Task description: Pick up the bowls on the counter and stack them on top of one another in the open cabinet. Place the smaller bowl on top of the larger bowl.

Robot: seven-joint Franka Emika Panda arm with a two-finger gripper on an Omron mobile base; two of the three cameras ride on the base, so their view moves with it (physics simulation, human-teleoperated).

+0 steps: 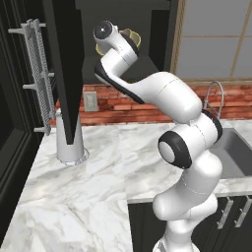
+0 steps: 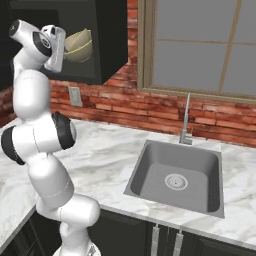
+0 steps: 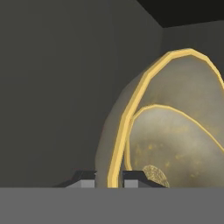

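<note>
Two golden bowls sit together inside the open black cabinet [image 2: 109, 45], above the marble counter [image 1: 98, 167]. The lower bowl [image 2: 82, 54] is held in my gripper above the cabinet floor. The upper bowl [image 2: 76, 38] is tilted over it. In the hand view, my gripper [image 3: 109, 177] has its two tips either side of a golden bowl rim [image 3: 120, 131], close against it. A second rim [image 3: 175, 111] shows inside that one. From the left base view my hand hides most of the bowls [image 1: 133, 37]. The cabinet door [image 1: 64, 69] stands open to the left.
A white cylinder [image 1: 69, 142] stands on the counter under the open door. Long metal door handles show at the left. The sink [image 2: 150, 170] and tap [image 2: 186, 120] lie to the right, under a window.
</note>
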